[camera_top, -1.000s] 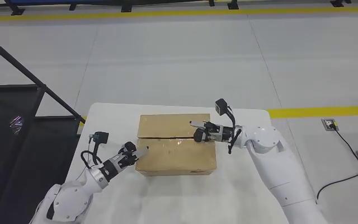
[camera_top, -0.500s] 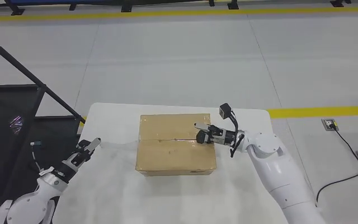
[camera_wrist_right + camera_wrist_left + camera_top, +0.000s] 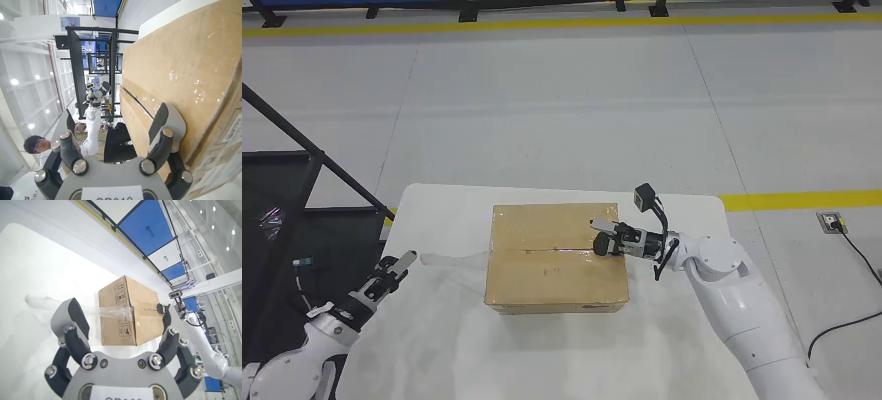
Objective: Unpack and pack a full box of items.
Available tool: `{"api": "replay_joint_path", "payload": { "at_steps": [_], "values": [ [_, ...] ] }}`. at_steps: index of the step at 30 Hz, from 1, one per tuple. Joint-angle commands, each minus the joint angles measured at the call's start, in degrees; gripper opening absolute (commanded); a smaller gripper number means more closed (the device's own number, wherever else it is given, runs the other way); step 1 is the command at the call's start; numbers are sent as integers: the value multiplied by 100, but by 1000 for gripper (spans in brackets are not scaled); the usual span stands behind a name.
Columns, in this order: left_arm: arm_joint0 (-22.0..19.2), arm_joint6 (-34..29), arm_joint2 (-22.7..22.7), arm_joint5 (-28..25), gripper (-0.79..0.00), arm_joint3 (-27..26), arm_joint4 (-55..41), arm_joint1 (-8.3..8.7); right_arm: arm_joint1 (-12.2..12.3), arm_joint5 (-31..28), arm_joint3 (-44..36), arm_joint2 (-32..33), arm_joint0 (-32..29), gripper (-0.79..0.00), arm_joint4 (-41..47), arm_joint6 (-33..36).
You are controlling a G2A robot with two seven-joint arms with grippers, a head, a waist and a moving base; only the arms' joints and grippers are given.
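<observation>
Back from the box [image 3: 554,270] came our left end effector [image 3: 400,265], spread wide; our right end effector [image 3: 597,234], spread too, sat over the seam [image 3: 542,247]. Box shut on the table [image 3: 542,350], tape [image 3: 105,312] part peeled: we judged unpacking barely begun.

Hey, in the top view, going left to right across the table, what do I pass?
First the left pincer → strip of clear tape trailing from the box → cardboard box → right pincer, over the box's right end.
</observation>
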Motion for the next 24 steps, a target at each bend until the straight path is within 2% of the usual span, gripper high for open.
{"api": "replay_joint_path", "payload": {
  "at_steps": [1,6,10,13,19,24],
  "values": [
    [-109,-58,239,208,0,360,-431,-26,0,0,0,0,0,0,0,0],
    [-555,-35,1009,644,0,1283,-1182,-153,0,0,0,0,0,0,0,0],
    [-1067,79,1662,872,0,1934,-1255,-267,0,0,0,0,0,0,0,0],
    [-1384,89,2047,889,0,2191,-1221,-341,0,0,0,0,0,0,0,0],
    [-1911,436,2424,896,0,2578,-1631,-491,0,0,0,0,0,0,0,0],
    [-2120,580,2522,729,0,2842,-2152,-588,0,0,0,0,0,0,0,0]
  ]
}}
